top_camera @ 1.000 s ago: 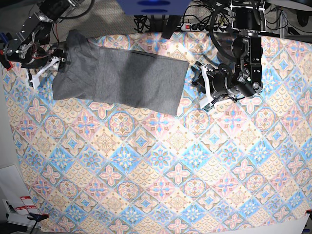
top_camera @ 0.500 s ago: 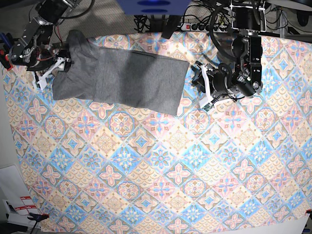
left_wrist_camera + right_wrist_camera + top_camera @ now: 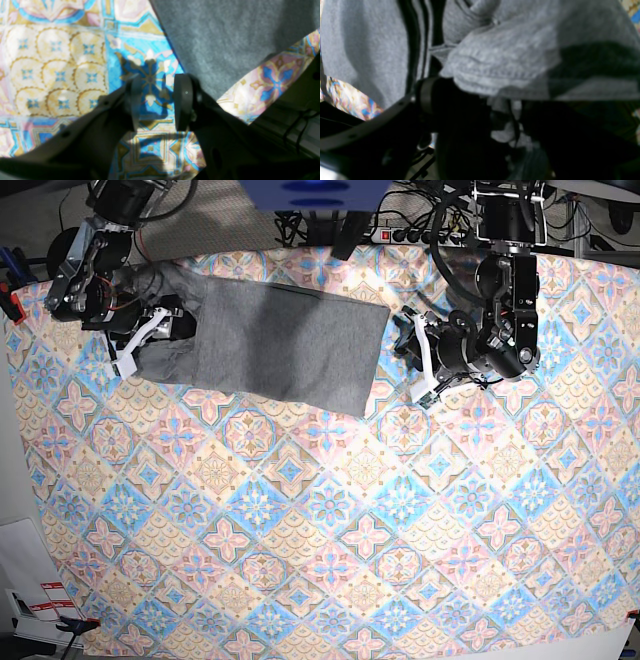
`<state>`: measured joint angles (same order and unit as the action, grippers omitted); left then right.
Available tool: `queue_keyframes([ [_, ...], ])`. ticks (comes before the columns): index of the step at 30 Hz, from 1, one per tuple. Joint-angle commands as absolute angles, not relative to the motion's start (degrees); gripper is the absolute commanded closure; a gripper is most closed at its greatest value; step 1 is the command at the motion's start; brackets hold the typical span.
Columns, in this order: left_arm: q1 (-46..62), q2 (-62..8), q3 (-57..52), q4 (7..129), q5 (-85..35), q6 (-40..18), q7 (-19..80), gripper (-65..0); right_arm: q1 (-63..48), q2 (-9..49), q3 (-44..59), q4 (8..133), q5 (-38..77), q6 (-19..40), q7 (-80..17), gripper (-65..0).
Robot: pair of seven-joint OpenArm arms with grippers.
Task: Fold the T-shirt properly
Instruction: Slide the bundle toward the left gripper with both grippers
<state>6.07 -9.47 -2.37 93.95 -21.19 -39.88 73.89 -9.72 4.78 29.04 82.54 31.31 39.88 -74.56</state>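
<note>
The T-shirt (image 3: pixel 275 345) lies at about eleven o'clock on the patterned cloth (image 3: pixel 330 520). The right gripper (image 3: pixel 150 330) pinches its bunched sleeve end, probably to fold it inward. The left gripper (image 3: pixel 155 102) waits empty, jaws parted, beside the hem.

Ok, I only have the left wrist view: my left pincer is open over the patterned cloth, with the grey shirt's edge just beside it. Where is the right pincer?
Observer: The right pincer is at the T-shirt's far end, opposite yours, with fabric bunched up around it.
Operator: Is it gripping the fabric?
Observer: I cannot tell. In the right wrist view a stitched hem drapes over the pincer and hides how the jaws stand.
Operator: How does the shirt lie overall?
Observer: As a long strip across the top of the patterned cloth, flat apart from that far end.
</note>
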Motion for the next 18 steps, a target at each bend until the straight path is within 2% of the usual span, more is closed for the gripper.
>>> queue_keyframes([
  [1,5.49,-9.63,-2.15,94.81,-22.02,-40.0,73.1,-20.2,-9.98,4.88,29.05,82.86,30.46,40.0,-76.35,-35.2],
  [5,5.67,-8.66,1.19,94.73,-21.93,-40.0,73.19,-20.0,-9.98,5.05,29.14,82.86,30.46,40.0,-76.35,-10.4],
  [7,5.49,-8.22,4.53,94.73,-21.93,-40.0,73.1,-20.0,-9.98,5.23,29.14,82.86,30.37,40.0,-76.44,-3.3],
  [13,5.05,-5.14,8.57,93.05,-21.93,-40.0,72.92,-20.0,-9.54,6.55,30.73,82.95,28.7,40.0,-76.35,-2.8],
  [18,-0.48,-1.19,8.66,80.75,-22.02,-40.0,72.84,-19.9,-7.96,9.36,34.42,82.95,28.7,40.0,-76.44,-2.7],
])
